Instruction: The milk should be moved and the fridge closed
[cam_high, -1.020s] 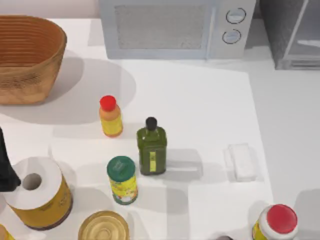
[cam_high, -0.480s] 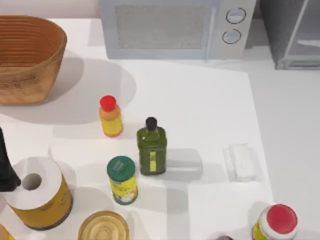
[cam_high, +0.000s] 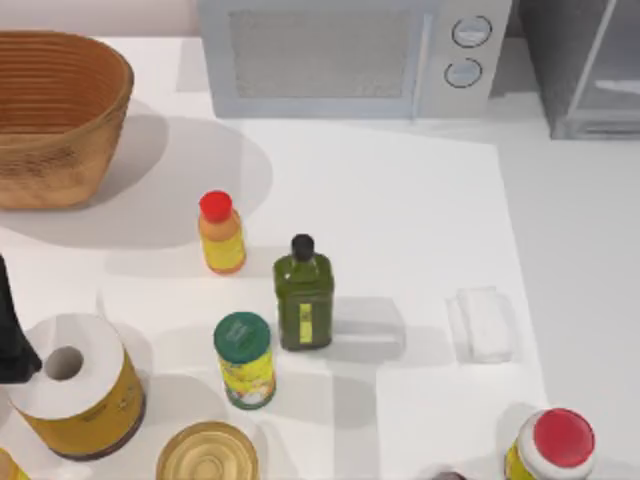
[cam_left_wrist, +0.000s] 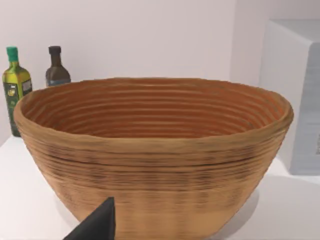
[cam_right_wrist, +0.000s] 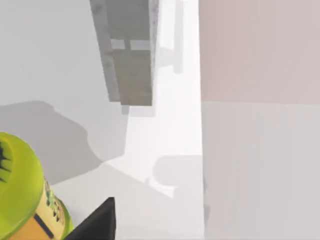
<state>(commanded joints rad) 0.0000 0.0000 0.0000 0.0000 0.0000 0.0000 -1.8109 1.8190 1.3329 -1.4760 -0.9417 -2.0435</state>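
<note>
On the white table (cam_high: 420, 200), the fridge (cam_high: 585, 65) stands at our far right. Our left end effector (cam_left_wrist: 97, 225) faces the basket (cam_left_wrist: 155, 155); we cannot tell its grip.

A wicker basket (cam_high: 55, 115) is sitting at the bench's (cam_high: 400, 210) far left, with a white microwave (cam_high: 350, 55) standing along the back edge. Mid-bench, an orange bottle with a red cap (cam_high: 221, 232) is standing near a green bottle (cam_high: 303, 295) and a green-lidded can (cam_high: 244, 358). A clear plastic box (cam_high: 483, 323) is lying to the right, well apart. A paper roll (cam_high: 75, 385) and a gold-lidded tin (cam_high: 207, 452) are sitting at the near left, a red-capped container (cam_high: 555, 445) at the near right.
</note>
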